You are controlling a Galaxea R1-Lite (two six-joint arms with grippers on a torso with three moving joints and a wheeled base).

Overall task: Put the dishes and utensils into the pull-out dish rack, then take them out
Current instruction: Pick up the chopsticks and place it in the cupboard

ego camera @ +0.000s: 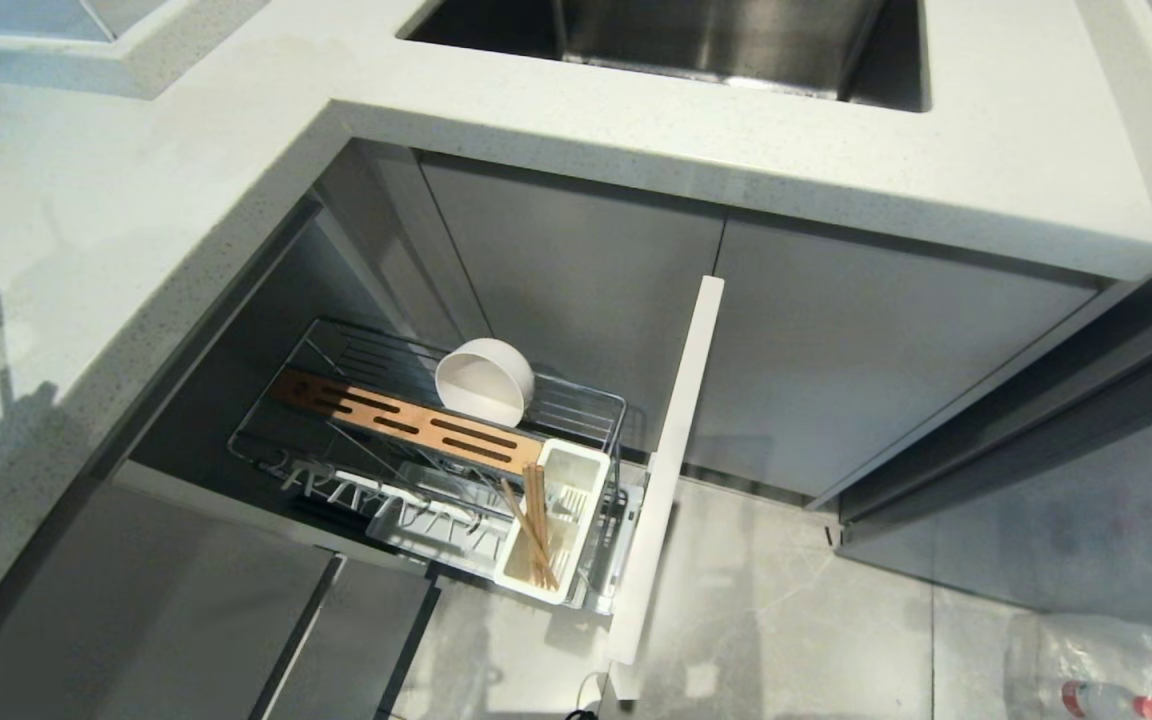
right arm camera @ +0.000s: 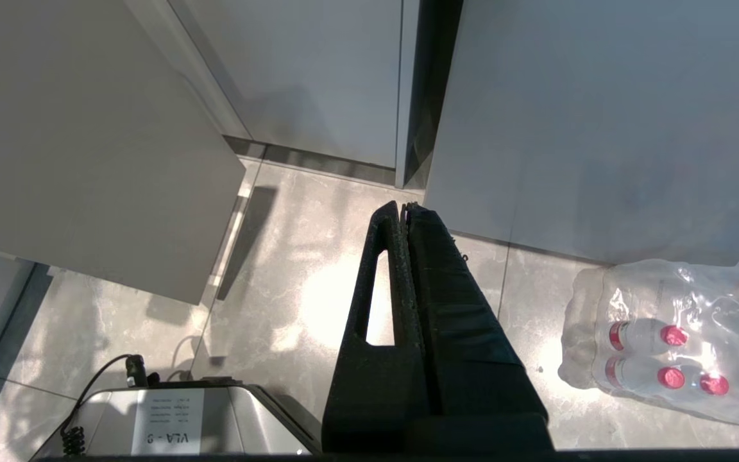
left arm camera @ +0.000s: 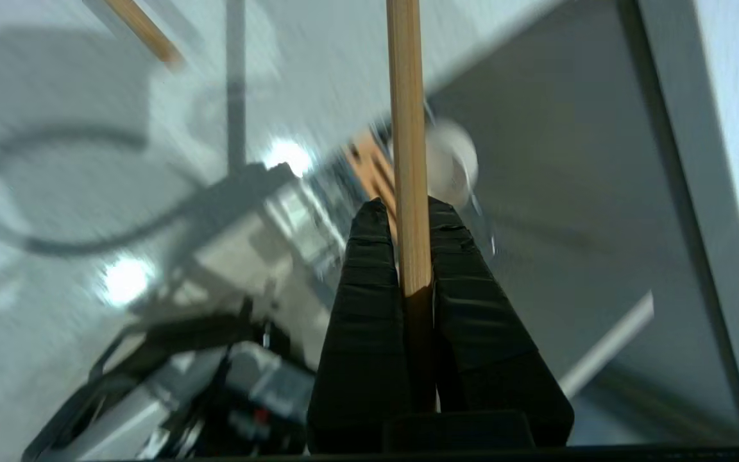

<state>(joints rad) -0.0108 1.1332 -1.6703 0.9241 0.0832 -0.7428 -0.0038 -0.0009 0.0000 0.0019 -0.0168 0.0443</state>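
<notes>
A: Currently the left gripper (left arm camera: 407, 212) is clamped on one wooden chopstick (left arm camera: 407, 128), whose long axis runs straight out past the fingertips.

B: And the rack (ego camera: 416, 440)?

A: Pulled out under the counter; bowl (ego camera: 484, 380) on its wires, chopsticks (ego camera: 536, 530) in the white cutlery box (ego camera: 556, 520). From the wrist camera the rack lies ahead of the claw, though blur makes the exact offset uncertain.

B: Right gripper (right arm camera: 406, 208)?

A: Closed, empty, hanging above the floor, farther off.
</notes>
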